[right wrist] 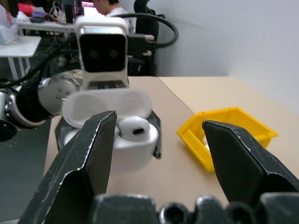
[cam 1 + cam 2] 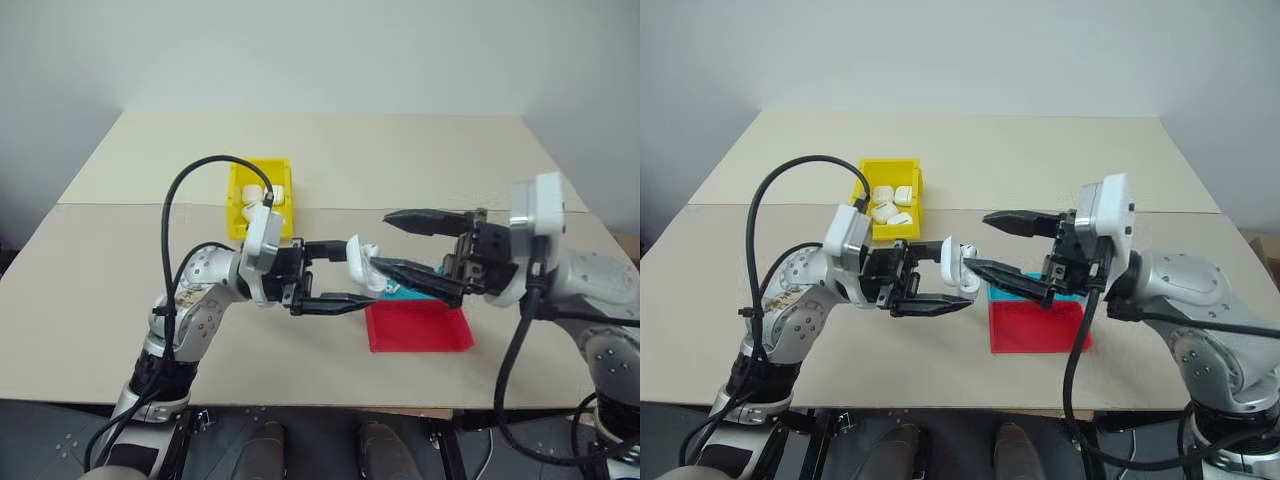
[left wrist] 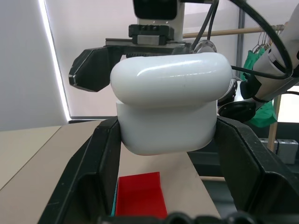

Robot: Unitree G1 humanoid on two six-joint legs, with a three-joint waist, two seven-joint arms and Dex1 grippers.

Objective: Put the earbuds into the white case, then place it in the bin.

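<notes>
My left gripper (image 2: pixel 356 272) is shut on the white case (image 2: pixel 366 266), held above the table with its hinged lid (image 1: pixel 107 103) flipped open. In the right wrist view one earbud (image 1: pixel 133 129) sits in a socket of the case; whether a second one is in it I cannot tell. My right gripper (image 2: pixel 384 242) faces the case from the right with its jaws wide open and nothing between them, the lower finger close beside the case. The yellow bin (image 2: pixel 234 206) stands on the table behind my left arm.
Several white cases (image 2: pixel 254 195) lie inside the bin. A flat red tray (image 2: pixel 418 328) with a blue part at its far edge lies on the table below my right gripper. In the right wrist view a person sits at a desk in the background.
</notes>
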